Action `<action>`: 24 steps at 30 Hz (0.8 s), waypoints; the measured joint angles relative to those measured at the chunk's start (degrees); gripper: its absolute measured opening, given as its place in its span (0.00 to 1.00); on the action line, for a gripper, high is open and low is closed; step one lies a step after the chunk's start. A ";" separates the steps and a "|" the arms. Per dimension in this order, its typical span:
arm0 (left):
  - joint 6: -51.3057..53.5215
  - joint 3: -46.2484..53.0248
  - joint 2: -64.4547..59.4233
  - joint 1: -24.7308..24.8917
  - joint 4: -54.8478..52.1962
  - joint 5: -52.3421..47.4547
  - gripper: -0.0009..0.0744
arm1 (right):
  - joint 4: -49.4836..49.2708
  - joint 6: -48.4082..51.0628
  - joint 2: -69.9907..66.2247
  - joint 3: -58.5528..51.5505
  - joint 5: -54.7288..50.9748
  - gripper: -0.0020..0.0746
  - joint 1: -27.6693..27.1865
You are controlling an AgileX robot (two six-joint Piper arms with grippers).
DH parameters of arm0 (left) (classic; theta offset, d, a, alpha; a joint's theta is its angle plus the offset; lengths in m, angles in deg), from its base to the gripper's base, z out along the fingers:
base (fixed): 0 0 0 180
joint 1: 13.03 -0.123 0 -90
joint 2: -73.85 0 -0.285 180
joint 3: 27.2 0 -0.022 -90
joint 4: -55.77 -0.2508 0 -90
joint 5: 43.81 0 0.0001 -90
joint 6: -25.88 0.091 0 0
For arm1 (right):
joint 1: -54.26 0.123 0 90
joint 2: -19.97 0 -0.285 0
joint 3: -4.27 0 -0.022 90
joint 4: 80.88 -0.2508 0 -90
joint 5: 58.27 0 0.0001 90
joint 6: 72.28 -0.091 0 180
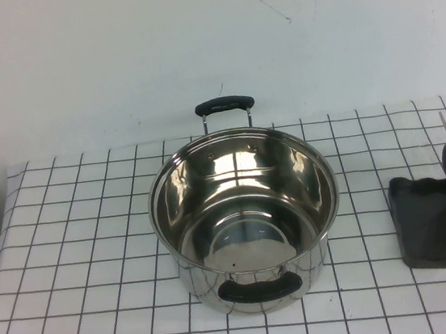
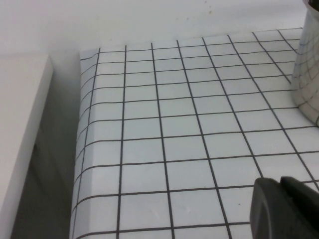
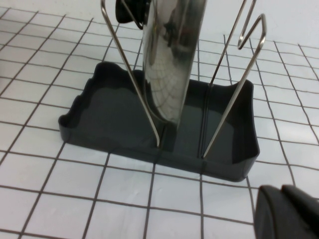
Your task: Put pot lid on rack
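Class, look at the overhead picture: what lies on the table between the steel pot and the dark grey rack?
Nothing: in the high view only bare gridded tablecloth separates the steel pot from the rack. Neither gripper appears there.

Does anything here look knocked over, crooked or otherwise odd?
Nothing stands out. The pot lid stands on edge in the rack between its wire rods, as intended. The open pot sits upright mid-table. The left gripper and right gripper each show only at their own camera's edge.

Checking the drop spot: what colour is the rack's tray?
Dark grey rimmed tray under thin wire rods; clearest in the right wrist view.
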 joint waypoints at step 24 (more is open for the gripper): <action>0.00 0.00 0.00 -4.78 0.22 0.00 0.01 | 0.00 0.00 0.00 0.00 0.00 0.02 0.00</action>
